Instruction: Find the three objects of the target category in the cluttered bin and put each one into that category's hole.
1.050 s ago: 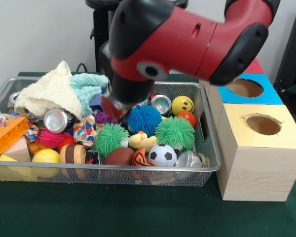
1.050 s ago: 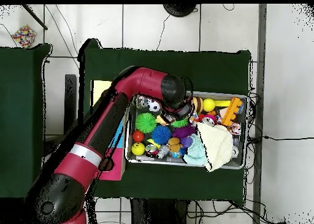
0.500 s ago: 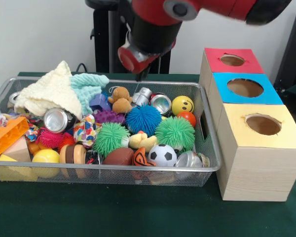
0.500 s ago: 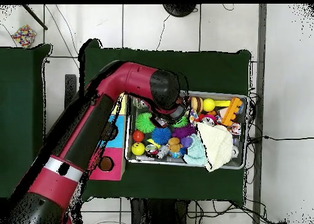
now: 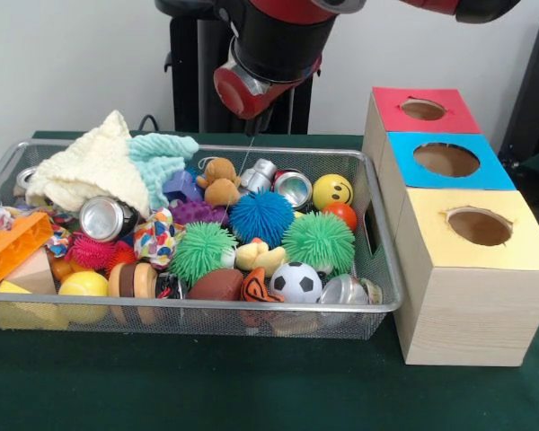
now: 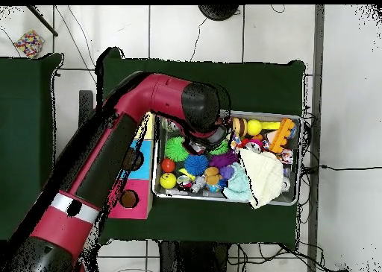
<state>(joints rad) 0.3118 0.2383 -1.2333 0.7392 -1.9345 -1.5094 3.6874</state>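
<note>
The tool (image 5: 256, 126) hangs above the wire bin's (image 5: 382, 269) middle, over the spiky balls; its grip state is unclear.

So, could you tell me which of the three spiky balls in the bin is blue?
The blue spiky ball sits between and behind the two green ones, beside the silver can.
</note>
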